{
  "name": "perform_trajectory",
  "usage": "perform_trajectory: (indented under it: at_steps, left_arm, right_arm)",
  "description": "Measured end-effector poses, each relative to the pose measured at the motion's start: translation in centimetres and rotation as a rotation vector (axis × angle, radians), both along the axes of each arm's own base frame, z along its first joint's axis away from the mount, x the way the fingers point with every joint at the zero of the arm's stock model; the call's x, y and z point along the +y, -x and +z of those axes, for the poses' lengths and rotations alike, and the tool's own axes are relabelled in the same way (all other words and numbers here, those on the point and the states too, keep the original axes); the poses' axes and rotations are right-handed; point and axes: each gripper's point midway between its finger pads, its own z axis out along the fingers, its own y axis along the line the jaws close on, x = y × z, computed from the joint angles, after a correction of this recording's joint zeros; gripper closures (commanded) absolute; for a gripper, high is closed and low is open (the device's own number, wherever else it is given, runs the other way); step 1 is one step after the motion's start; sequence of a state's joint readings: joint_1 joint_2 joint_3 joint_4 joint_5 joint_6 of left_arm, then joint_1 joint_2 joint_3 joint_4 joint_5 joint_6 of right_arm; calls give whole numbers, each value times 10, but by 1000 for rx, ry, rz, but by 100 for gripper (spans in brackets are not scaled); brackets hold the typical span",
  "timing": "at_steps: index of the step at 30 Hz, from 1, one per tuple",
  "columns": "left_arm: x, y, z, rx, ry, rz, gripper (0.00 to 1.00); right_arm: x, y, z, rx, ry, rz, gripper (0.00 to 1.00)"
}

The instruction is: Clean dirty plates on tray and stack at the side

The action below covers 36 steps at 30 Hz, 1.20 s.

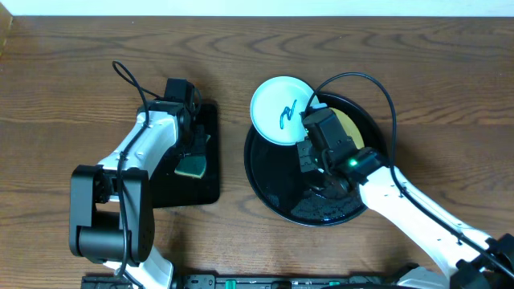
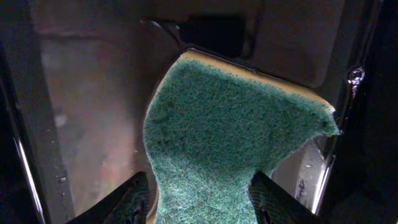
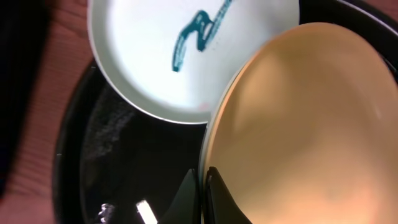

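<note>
Right hand point(image 3: 202, 193): clenched, fingers pressed together on the near rim of the round shallow pale yellow plate point(image 3: 305, 124). The rim runs straight into the seam between the fingers, so this reads as a pinch on the yellow plate. The plate spreads ahead of the hand and to the right of the fingertips. A thin pale mint edge follows its rim; cannot tell whether that is another plate underneath.

Ahead of the same hand and to its left: round shallow white plate point(image 3: 137, 56) with a teal scribble point(image 3: 193, 37) at its centre. The yellow plate's edge covers the white plate's near edge. In the overhead view the white plate overhangs the rim of the large glossy black round tray point(image 3: 124, 168). That tray lies below the right hand and carries the white plate; the yellow plate is held up by the hand.

Left hand point(image 2: 199, 199): fingers point(image 2: 127, 202) part-spread and set against both sides of a green scouring sponge point(image 2: 230, 143) with a yellow backing, grasping it. The sponge reaches forward from the fingertips over the smaller black rectangular tray point(image 1: 205, 189). Cannot tell whether it rests on that tray or is lifted.

Both trays sit on the brown wooden desk point(image 1: 64, 96), apart from each other.
</note>
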<state>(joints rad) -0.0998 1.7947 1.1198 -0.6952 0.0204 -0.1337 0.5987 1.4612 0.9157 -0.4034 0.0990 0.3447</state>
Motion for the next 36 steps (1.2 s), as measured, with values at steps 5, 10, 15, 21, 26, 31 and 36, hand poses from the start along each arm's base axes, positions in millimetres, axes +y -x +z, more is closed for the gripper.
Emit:
perform_trajectory:
  at_steps: [5,10,15,21,26,31,36]
  left_arm:
    - [0,0,0,0,0,0,46]
    - [0,0,0,0,0,0,46]
    - [0,0,0,0,0,0,45]
    - [0,0,0,1,-1,0,45]
    - [0,1,0,3,0,0,45]
    - [0,1,0,3,0,0,45]
    - [0,1,0,3,0,0,45]
  right_arm:
    - [3,2,9,-13,-25,19,99]
    - [9,6,9,2,-46,50,99]
    - [10,14,5,39,-48,74,99]
    - [1,16,0,53,-5,52,99]
    - [5,20,-1,64,-16,84,99]
    - [0,20,-2,69,-2,57,99]
    - [-10,21,-6,76,44,22,99]
